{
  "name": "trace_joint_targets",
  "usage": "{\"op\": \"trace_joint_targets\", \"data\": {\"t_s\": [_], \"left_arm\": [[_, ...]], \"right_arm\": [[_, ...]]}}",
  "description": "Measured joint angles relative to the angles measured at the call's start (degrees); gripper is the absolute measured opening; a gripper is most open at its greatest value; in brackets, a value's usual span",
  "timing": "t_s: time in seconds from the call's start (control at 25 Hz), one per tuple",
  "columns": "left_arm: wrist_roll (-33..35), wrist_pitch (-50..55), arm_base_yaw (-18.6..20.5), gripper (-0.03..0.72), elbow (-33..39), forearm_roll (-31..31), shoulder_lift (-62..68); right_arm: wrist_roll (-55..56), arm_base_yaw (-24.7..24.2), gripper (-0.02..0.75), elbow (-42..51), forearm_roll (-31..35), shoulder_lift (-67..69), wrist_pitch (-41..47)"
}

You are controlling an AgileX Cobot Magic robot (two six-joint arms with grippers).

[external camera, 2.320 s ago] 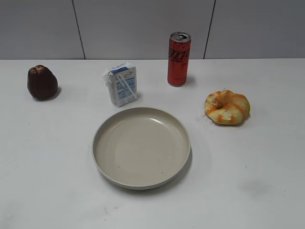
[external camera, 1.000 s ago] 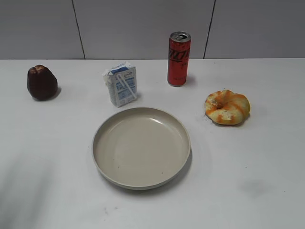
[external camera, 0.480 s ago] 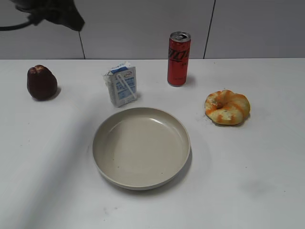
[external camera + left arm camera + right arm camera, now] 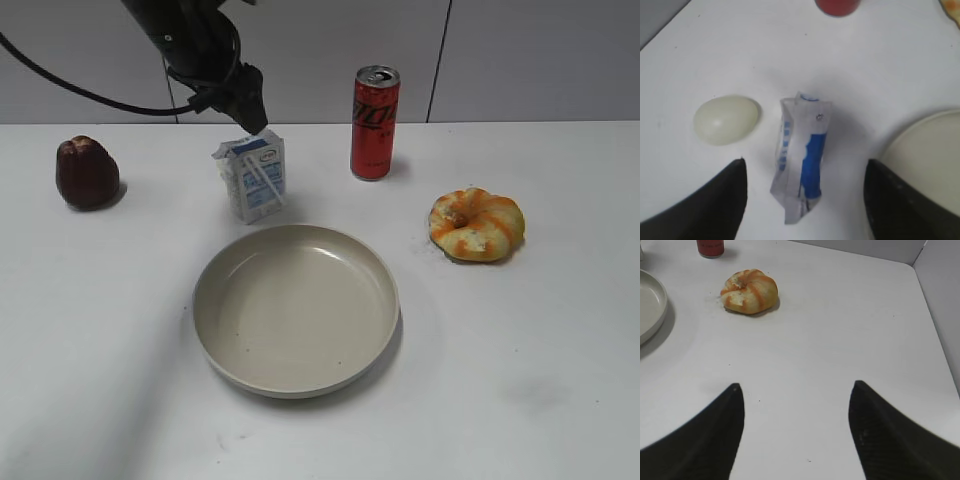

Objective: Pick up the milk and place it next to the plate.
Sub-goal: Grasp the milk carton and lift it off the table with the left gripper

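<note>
While the approach step is judged in hand, the left gripper is seen just above the milk, which stands toward the table's far edge behind the plate. Left wrist: fingers spread wide, empty, milk between; descent needed. Right wrist: right gripper open, empty.

White-and-blue gabled milk carton framed between spread gripper fingers; pale egg lain beside it, beige plate rim at right.
</note>
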Motion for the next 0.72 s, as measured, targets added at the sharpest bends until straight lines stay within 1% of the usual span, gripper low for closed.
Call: {"op": "trace_joint_targets", "data": {"t_s": [0.16, 0.32, 0.56, 0.64, 0.72], "left_arm": [[1.5, 0.2, -0.4, 0.55, -1.4, 0.5, 2.9], [3.0, -0.8, -0.4, 0.548, -1.5, 2.5, 5.2], [3.7, -3.3, -0.4, 0.544, -1.5, 2.7, 8.4], [3.7, -3.3, -0.4, 0.522, -1.5, 2.7, 9.5], [3.7, -3.8, -0.4, 0.471, -1.5, 2.3, 10.0]], "right_arm": [[0.0, 0.0, 0.497, 0.0, 0.0, 0.0, 0.0], [0.0, 0.0, 0.497, 0.0, 0.0, 0.0, 0.0], [0.0, 0.0, 0.497, 0.0, 0.0, 0.0, 0.0], [0.0, 0.0, 0.497, 0.0, 0.0, 0.0, 0.0], [0.0, 0.0, 0.497, 0.0, 0.0, 0.0, 0.0]]}}
